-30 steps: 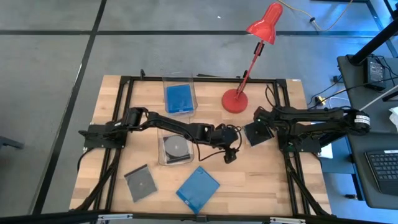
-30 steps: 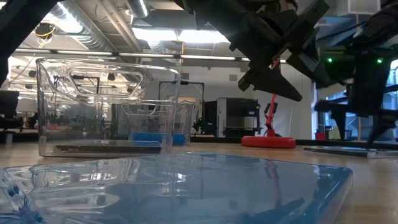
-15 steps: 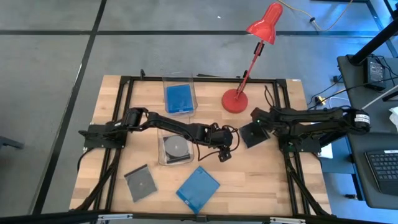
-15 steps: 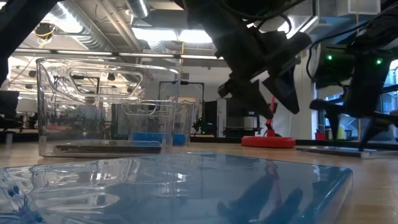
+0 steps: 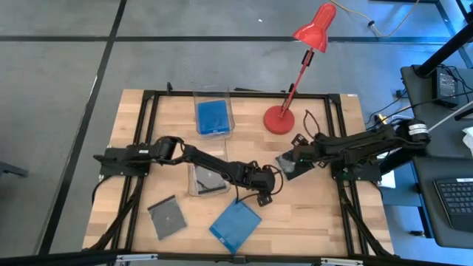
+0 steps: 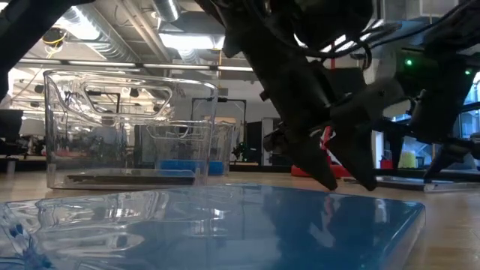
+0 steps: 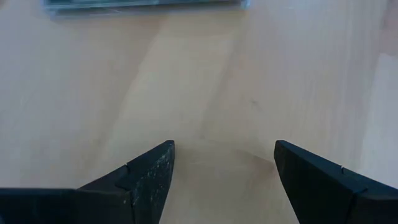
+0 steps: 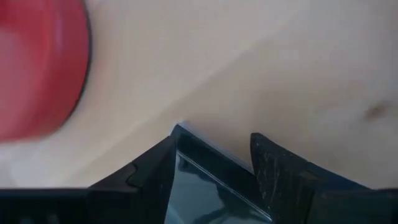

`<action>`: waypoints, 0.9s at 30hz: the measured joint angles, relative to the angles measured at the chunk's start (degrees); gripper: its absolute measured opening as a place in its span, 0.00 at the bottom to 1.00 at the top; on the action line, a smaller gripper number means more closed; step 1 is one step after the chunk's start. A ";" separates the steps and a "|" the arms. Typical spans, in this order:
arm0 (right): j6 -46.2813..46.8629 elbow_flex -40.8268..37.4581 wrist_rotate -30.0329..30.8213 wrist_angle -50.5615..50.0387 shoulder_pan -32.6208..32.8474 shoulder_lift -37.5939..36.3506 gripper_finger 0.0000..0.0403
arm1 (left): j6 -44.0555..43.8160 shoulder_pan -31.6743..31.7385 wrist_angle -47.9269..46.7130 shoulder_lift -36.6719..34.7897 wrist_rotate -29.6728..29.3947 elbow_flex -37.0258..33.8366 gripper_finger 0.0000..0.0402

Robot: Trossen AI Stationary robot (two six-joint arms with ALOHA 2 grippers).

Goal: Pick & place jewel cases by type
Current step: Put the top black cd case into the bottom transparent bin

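Blue case [image 5: 236, 224] lies flat at the near edge of the table [image 5: 310, 214], just near-left of my left gripper [image 5: 260, 193]. That is the relation I watch: the case sits a little nearer to me than the open fingers, turned like a diamond, so I judge I must come down and back toward it. The left gripper is spread wide and holds nothing. My right gripper [image 5: 304, 151], further right, is part open over a dark grey case [image 8: 205, 193]. Another grey case [image 5: 166, 216] lies at near left, closer to the left arm.
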 joint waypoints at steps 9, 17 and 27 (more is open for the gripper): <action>4.09 12.09 -4.54 0.00 6.96 13.34 0.52 | 1.35 -0.79 -0.30 0.33 -1.94 0.04 0.68; 4.43 20.62 -3.10 -6.98 11.47 23.14 0.52 | 0.07 -1.45 -4.61 0.01 0.01 0.15 0.68; 5.44 25.01 -8.53 -7.29 15.09 24.07 0.52 | -0.21 -2.54 -10.42 -1.00 0.48 0.07 0.68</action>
